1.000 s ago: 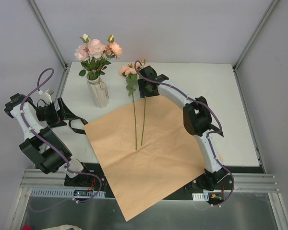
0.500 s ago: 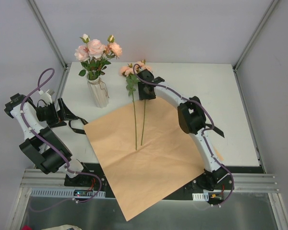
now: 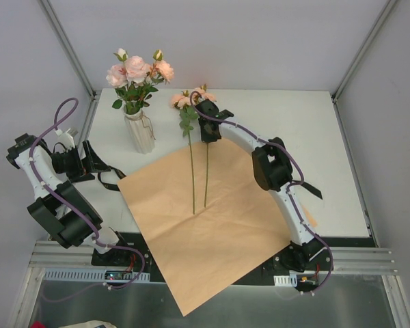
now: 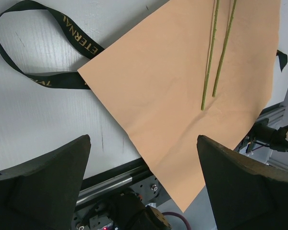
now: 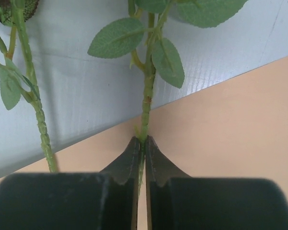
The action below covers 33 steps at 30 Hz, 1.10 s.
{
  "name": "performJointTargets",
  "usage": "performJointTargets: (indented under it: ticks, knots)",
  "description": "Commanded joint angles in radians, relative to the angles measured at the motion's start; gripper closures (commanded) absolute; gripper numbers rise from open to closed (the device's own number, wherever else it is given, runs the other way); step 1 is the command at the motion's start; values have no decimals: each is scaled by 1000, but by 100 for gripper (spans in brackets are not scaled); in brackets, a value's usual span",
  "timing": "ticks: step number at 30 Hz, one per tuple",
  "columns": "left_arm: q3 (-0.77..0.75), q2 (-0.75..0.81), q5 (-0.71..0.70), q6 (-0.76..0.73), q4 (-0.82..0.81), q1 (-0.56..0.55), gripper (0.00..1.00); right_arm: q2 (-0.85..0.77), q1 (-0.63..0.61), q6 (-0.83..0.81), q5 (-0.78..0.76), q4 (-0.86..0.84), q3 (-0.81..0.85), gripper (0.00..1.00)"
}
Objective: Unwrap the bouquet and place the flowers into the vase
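Since the right pincer [image 3: 206,131] is clamped shut on the held flower [image 3: 206,171] high on its stem, just below the leaves, the top view puts the question in where the vase [image 3: 141,134] lies from that grip. It stands to the pincer's left on the white counter [image 3: 307,130], roughly level with it and apart from it, with several roses [image 3: 137,70] already standing in it. The held flower lies flat on the spread paper [image 3: 212,239], its long axis running near to far with the bloom at the far end. A second flower [image 3: 192,171] lies parallel just to its left, between it and the vase. By my reading, the stem must be tipped upright, cut end down, and carried leftward over its neighbour.

From the left wrist, the left pincer [image 4: 143,143] stands wide and holds nothing. It looks across the paper's corner at the cut ends of the two stems [image 4: 208,62], with the black ribbon [image 4: 81,44] loose on the counter beside it. That arm sits on the vase's side, yet grips nothing.

From the right wrist, the fingertips [image 5: 134,148] meet around the thin green stem [image 5: 146,103] where the paper's edge meets the counter. The neighbouring stem [image 5: 41,129] stays free to one side.
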<state>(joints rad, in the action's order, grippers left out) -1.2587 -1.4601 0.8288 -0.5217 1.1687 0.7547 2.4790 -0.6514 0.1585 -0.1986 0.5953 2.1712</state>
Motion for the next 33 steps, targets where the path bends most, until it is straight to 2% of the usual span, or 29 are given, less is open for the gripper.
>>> performJointTargets:
  ticks: [1,7,13,18,22,27,30,31,33]
  knots:
    - [12,29,7,-35,32,9,8,-9,1,24,-30,46,16,99]
    - [10,37,7,-37,36,9,8,-153,18,87,-45,-35,-105,99]
    - [4,37,15,-35,42,9,8,-420,32,134,-44,-261,-332,99]
    - [2,37,20,-35,43,9,8,-612,30,130,-27,-432,-413,99]
    - [1,37,21,-35,45,9,8,-736,-5,66,-24,-584,-474,99]
    - [-14,21,33,-32,54,9,8,-903,-138,-144,-85,-974,-612,99]
    - [-27,9,49,-24,60,9,8,-925,-216,-348,-1,-1279,-665,99]
    - [-30,7,53,-21,62,9,8,-908,-234,-396,30,-1443,-674,99]
    - [-31,6,56,-21,65,9,8,-875,-273,-499,132,-1589,-669,99]
